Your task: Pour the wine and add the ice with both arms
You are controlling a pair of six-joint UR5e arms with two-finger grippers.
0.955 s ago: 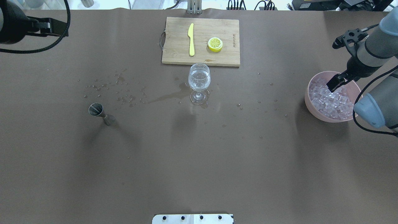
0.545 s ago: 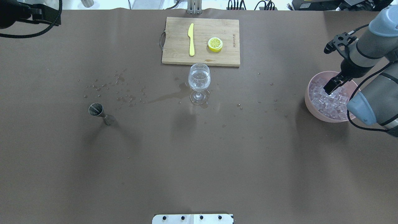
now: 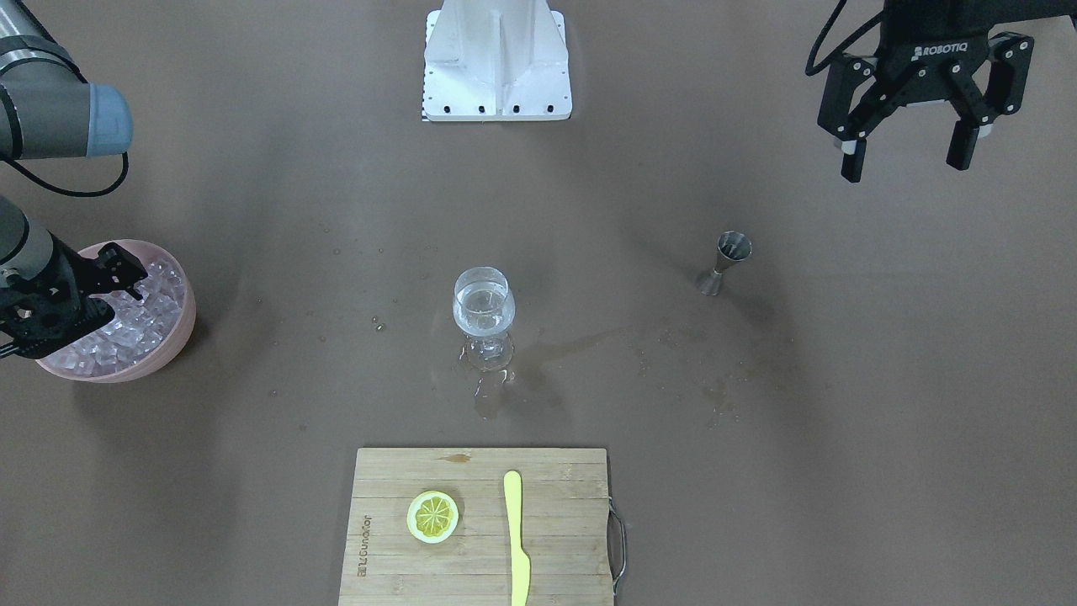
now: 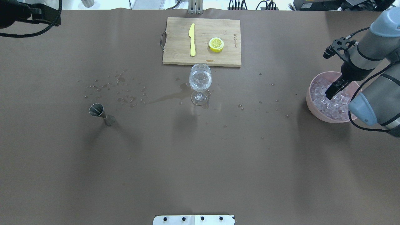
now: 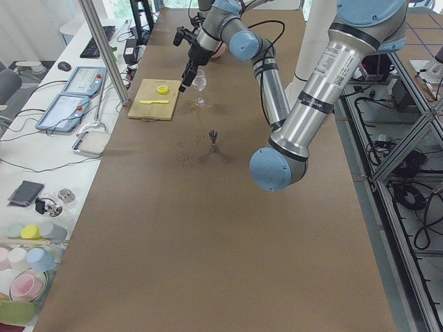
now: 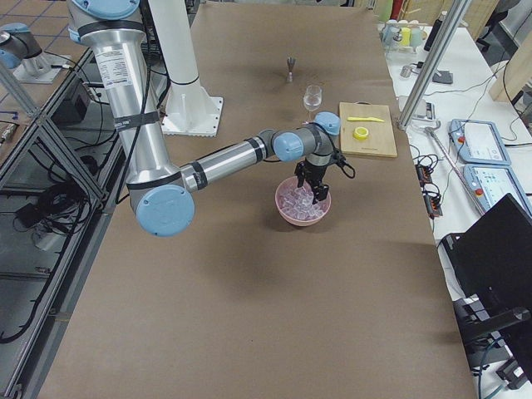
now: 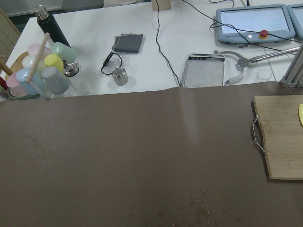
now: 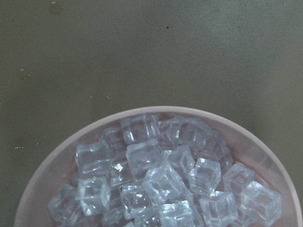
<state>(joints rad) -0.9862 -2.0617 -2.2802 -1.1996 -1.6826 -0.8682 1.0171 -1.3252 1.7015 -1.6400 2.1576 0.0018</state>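
Ice (image 4: 322,95) heaped in pink bowl (image 4: 307,100), our right gripper (image 4: 330,93) low among cubes, grip state we cannot tell; left gripper (image 3: 906,164) hangs apart, fingers spread. Wine (image 4: 200,82) sits in glass (image 4: 200,75) mid-table. Risk, we judge: slick cube squirts loose or topples glass.

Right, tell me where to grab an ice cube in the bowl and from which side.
Take a cube on top of the ice heap by two opposite flat faces, coming straight down from above: the pink bowl's wall rings the heap and blocks sideways approach.
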